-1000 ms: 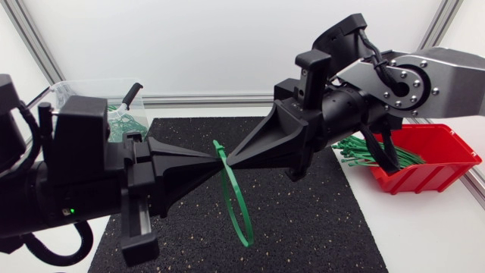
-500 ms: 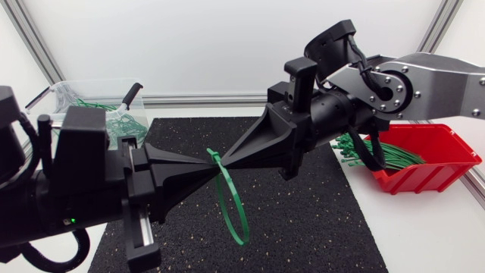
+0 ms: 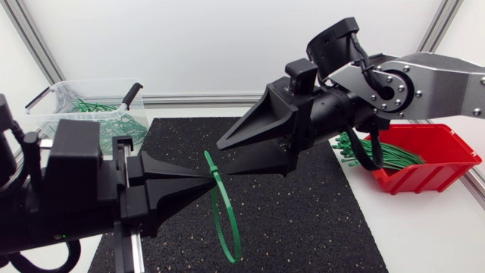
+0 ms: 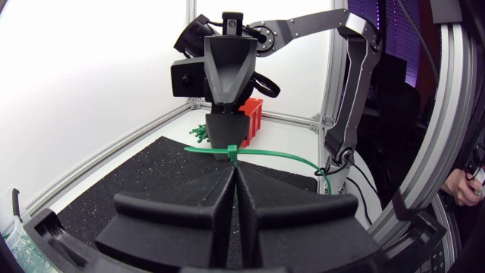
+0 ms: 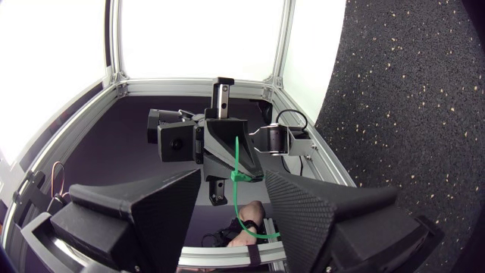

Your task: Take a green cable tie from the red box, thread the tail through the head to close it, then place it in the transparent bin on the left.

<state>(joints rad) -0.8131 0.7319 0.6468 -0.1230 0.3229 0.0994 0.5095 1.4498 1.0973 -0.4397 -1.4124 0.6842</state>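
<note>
Left gripper (image 3: pixel 208 176) is clamped on the looped green cable tie (image 3: pixel 210 161). The right gripper (image 3: pixel 223 158) gapes wide just beside it (loop dangling below). Behind the right gripper, the red box (image 3: pixel 424 176) holds spare ties (image 3: pixel 379 155); behind the left one, the transparent bin (image 3: pixel 98 82) holds closed ties (image 3: pixel 95 106).

Cable tie (image 4: pixel 229 155) is green, box (image 3: pixel 439 164) red, mat (image 3: pixel 303 220) speckled black.

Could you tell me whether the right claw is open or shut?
Open: the right claw has its fingers apart; the green cable tie hangs from the shut left claw.
</note>
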